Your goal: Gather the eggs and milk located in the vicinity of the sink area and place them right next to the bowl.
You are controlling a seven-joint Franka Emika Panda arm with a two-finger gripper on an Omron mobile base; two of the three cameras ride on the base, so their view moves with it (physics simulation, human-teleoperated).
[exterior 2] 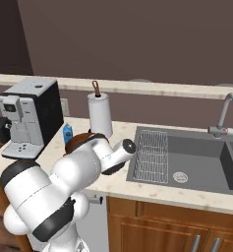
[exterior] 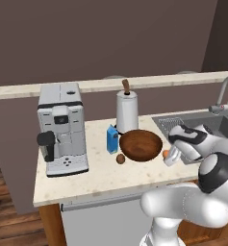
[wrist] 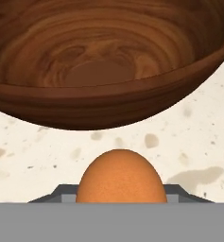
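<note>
We read the bench (exterior: pixel 101 180) first: it carries everything here, with the sink (exterior 2: pixel 196 162) sunk into its right end, where the task's things are meant to come from. Left of the sink stands the bowl (exterior: pixel 140 144), the gathering spot, so whatever sits beside it counts as placed. The milk (exterior: pixel 112 139) already stands upright just beside the bowl's left side, and the dark brown egg (exterior: pixel 120 158) lies on the bench at the bowl's front left, close by. We judge those two done. Our tool (exterior: pixel 169 156) hangs low at the bowl's right side, closed about the orange egg (wrist: pixel 121 177), which sits between its tips facing the bowl wall, near the bench, presumably for setting down there.
</note>
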